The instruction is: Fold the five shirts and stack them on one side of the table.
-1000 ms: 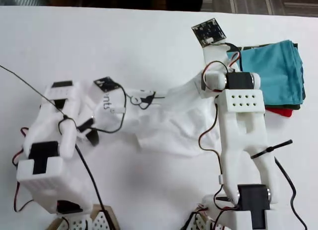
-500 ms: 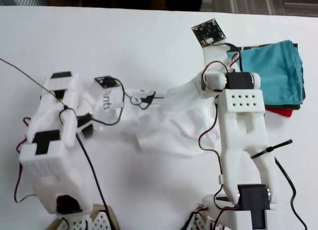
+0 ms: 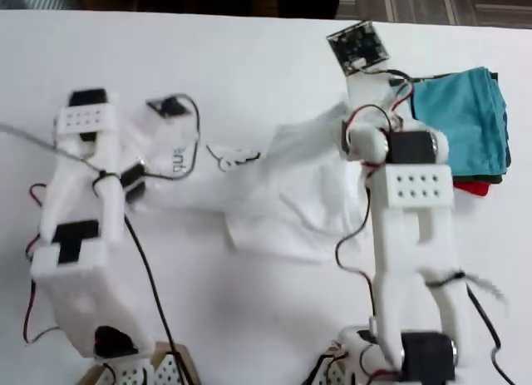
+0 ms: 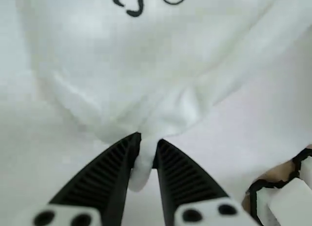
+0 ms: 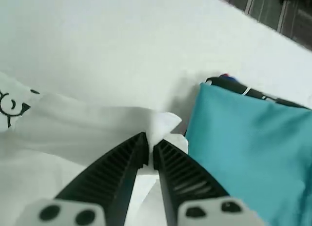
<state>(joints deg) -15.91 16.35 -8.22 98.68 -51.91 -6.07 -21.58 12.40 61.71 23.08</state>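
At the left of the counter (image 3: pixel 249 61), the left arm (image 3: pixel 79 227) stands over the left end of the white shirt (image 3: pixel 291 194). The left claw (image 4: pixel 145 138) is pinched narrow on a bunched fold of that shirt's edge, and a tongue of white cloth shows between its black fingers (image 4: pixel 105 172). Just beyond the fold, the fabric spreads out with black print (image 4: pixel 141 1) on it.

The white shirt lies crumpled across the middle of the counter and is stretched between the two arms. Its print (image 3: pixel 237 158) faces up near the left arm, and loose folds sag toward the near edge.

At the shirt's far right corner, the right claw (image 5: pixel 150 143) is closed down on a thin edge of the white cloth, its fingers almost touching.

Just beside that corner, at the right edge of the counter, sits the stack of folded shirts (image 3: pixel 461 123). A teal shirt (image 5: pixel 243 138) is on top, a dark layer (image 5: pixel 234 87) peeks out under it, and a red shirt (image 3: pixel 470 186) shows at the near side of the stack. The right arm (image 3: pixel 411 235) runs from the near edge up beside the stack.
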